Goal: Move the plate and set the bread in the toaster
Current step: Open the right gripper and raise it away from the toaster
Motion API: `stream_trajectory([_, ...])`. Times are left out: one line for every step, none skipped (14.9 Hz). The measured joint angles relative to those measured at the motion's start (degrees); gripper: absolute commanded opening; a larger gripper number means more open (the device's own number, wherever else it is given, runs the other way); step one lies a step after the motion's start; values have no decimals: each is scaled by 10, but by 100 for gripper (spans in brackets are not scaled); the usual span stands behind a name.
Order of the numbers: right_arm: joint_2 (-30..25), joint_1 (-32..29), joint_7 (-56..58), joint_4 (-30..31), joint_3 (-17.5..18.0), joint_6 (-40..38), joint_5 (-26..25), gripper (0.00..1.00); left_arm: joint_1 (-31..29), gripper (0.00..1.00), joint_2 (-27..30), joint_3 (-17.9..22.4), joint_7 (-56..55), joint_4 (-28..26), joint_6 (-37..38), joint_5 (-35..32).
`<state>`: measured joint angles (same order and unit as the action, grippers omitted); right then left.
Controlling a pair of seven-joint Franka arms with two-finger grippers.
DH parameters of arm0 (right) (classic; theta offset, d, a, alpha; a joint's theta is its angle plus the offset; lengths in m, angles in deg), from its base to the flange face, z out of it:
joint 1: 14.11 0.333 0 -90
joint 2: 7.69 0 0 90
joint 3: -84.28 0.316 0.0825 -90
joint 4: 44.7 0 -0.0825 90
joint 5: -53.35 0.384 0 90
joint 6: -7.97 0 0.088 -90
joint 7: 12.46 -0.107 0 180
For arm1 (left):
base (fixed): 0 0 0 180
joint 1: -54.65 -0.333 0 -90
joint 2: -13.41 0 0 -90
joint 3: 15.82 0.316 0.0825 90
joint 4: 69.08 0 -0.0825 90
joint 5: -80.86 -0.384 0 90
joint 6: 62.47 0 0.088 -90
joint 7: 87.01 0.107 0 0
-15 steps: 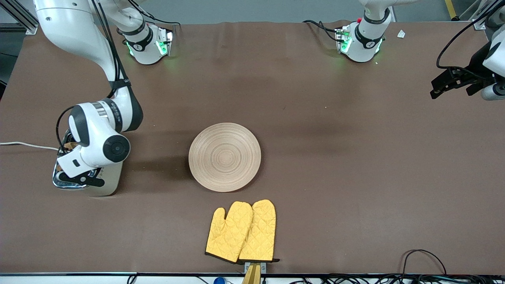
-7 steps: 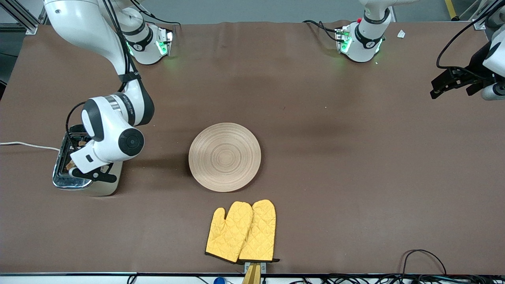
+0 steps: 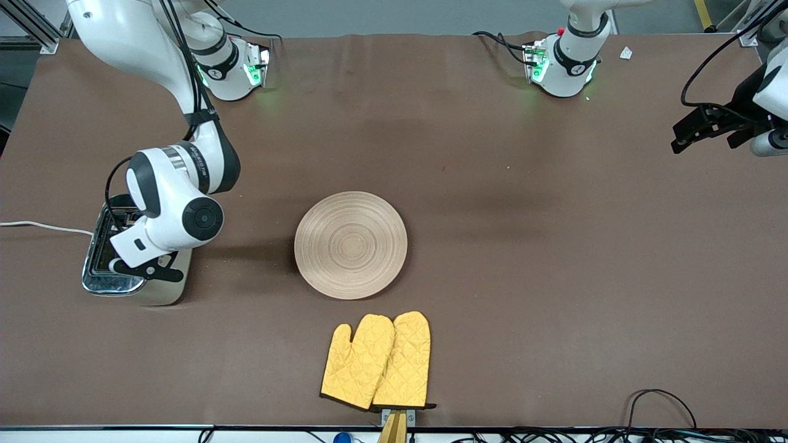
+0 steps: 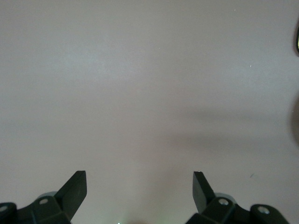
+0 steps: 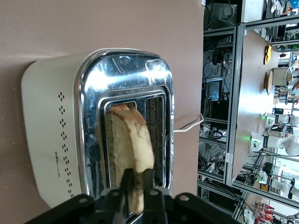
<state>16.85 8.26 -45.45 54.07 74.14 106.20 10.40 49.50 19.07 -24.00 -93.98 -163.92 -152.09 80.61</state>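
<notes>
The cream toaster (image 3: 161, 291) (image 5: 49, 135) stands at the right arm's end of the table. A slice of bread (image 5: 132, 140) stands on edge in one of its slots, tilted, with its upper part sticking out. My right gripper (image 5: 137, 179) (image 3: 118, 261) is over the toaster's chrome top, its fingers nearly closed at the upper edge of the bread. The wooden plate (image 3: 350, 244) lies bare in the middle of the table. Up in the air at the left arm's end of the table, my left gripper (image 3: 682, 143) (image 4: 140, 179) waits open with nothing between its fingers.
A pair of yellow oven mitts (image 3: 377, 360) lies nearer to the front camera than the plate, close to the table's edge. The toaster's white cord (image 3: 37, 226) runs off the right arm's end of the table. Black cables (image 3: 659, 400) lie at the front edge.
My right arm shifted a little over the toaster between the first frame and now, uncovering more of the chrome top. The plate, the mitts and the left arm stayed put.
</notes>
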Motion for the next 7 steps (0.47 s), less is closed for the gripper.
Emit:
stream_trajectory([-2,0,0,0,0,0,0,100,0,100,0,0,0,0,0,0])
stream_trajectory([-5,-1,0,0,0,0,0,100,0,100,0,0,0,0,0,0])
stream_trajectory([-7,-1,0,-2,0,1,1,100,0,100,0,1,0,0,1,0])
stream_trajectory([-12,-2,4,-7,-1,1,3,100,0,100,0,1,0,0,1,0])
stream_trajectory([-19,-3,15,-15,-2,-1,17,100,-1,100,0,1,1,0,1,0])
stream_trajectory([-27,-7,37,-29,-3,-5,44,100,-1,100,0,1,1,0,1,0])
stream_trajectory([-35,-12,63,-49,-5,-13,77,100,-1,100,0,1,1,0,1,0])
